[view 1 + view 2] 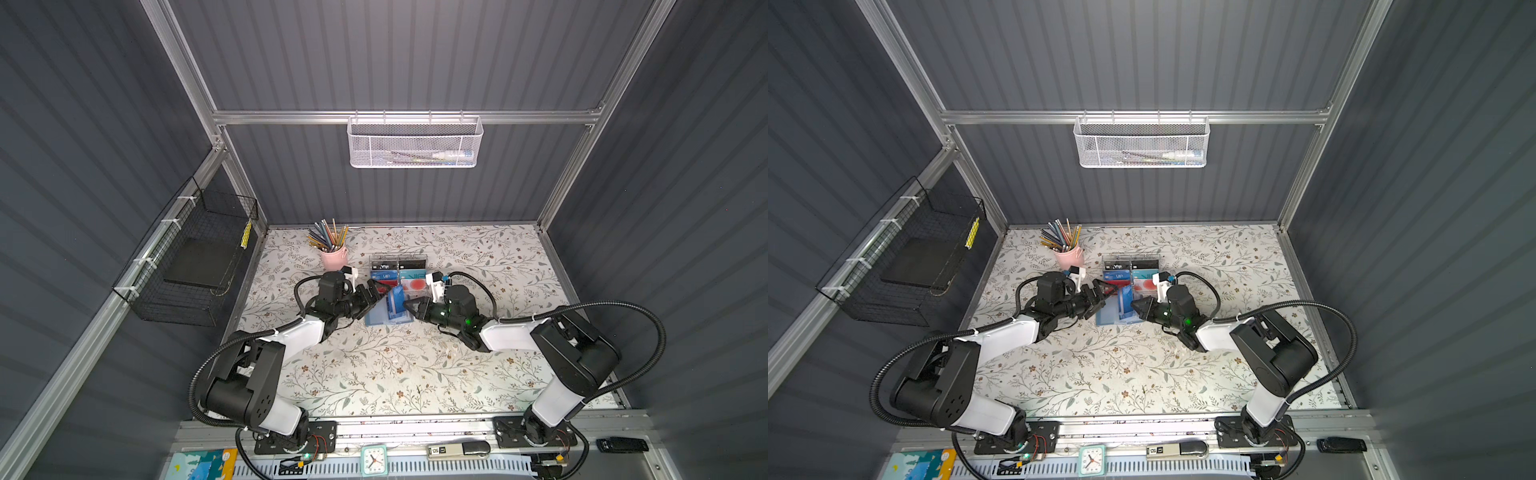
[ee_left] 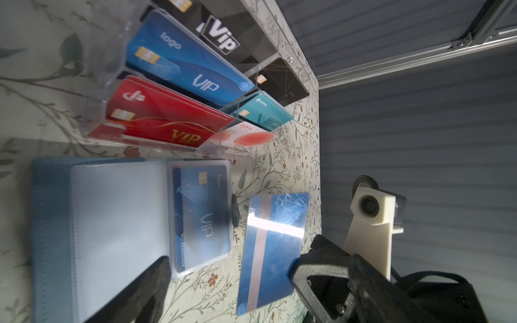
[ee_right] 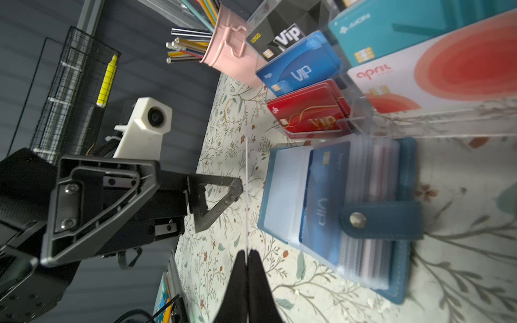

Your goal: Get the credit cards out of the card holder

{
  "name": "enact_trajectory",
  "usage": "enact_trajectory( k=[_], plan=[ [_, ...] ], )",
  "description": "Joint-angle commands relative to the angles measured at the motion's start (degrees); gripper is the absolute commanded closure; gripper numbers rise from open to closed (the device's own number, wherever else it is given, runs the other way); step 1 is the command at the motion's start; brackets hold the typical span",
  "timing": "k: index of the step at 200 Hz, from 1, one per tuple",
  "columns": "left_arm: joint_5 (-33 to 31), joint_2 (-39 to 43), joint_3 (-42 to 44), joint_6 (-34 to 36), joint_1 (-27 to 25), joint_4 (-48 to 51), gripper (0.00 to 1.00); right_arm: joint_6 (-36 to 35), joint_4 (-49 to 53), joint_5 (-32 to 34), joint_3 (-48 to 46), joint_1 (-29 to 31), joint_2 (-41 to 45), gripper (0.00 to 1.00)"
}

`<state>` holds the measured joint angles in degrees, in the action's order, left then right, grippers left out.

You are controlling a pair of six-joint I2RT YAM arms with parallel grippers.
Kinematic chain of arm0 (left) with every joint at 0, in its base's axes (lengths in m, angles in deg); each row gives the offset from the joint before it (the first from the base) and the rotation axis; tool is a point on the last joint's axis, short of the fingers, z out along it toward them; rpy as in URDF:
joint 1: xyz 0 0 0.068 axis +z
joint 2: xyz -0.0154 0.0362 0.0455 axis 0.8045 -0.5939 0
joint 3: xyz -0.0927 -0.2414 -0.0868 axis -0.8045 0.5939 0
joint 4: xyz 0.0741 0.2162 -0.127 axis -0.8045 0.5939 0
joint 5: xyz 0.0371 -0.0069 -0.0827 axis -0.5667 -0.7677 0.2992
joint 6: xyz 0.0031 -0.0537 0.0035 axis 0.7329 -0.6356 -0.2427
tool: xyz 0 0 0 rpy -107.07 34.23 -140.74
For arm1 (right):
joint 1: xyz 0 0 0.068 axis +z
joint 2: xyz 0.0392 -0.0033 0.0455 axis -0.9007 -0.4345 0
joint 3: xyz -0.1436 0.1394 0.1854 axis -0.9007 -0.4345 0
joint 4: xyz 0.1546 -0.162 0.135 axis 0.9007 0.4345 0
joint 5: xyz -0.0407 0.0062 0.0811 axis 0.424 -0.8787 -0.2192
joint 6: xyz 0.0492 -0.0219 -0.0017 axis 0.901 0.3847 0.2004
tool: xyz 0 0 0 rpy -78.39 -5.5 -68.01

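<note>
Right fingers (image 2: 313, 276) clenched on one end of a blue credit card (image 2: 272, 246), held on edge, off the table (image 1: 415, 365). Left fingers (image 2: 151, 282) spread wide, empty, at the card holder (image 2: 53, 237). It lies open just before the acrylic rack (image 2: 106, 92), with a second blue card (image 2: 201, 212) sleeved inside. Near table open.

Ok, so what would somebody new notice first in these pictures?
The right hand, shut on a blue card, holds it close by the open card holder. Behind the holder stands a clear rack of bright VIP cards; the left hand hovers open at the holder's other side.
</note>
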<state>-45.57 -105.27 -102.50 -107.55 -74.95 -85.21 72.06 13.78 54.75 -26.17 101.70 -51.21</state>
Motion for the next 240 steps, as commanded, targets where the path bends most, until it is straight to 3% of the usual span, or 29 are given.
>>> enact_trajectory(
  k=[1, 47, 106, 145, 240],
  plan=[
    [-0.8, -0.6, -1.8, 4.1, -0.2, 2.0, 0.05, -0.5, 0.5, -7.7, 0.0, -0.6, 2.2, 1.0],
    [-1.0, 0.8, -2.6, 8.1, -1.0, 1.1, 0.18, -0.7, 1.3, -11.3, 0.4, -0.9, 4.1, 1.0],
    [0.9, 1.3, -1.0, 8.1, -1.7, -3.6, 0.26, 0.1, -0.2, -13.5, 1.2, -1.6, 2.9, 1.0],
    [1.9, 2.6, 0.9, 7.0, -2.0, -6.2, 0.41, 2.3, -3.1, -14.9, 2.2, -2.5, 0.2, 1.0],
    [2.9, 2.7, 1.9, 6.9, -2.4, -6.8, 0.5, 6.1, -9.3, -17.3, 2.8, -3.8, -3.8, 1.0]
  ],
)
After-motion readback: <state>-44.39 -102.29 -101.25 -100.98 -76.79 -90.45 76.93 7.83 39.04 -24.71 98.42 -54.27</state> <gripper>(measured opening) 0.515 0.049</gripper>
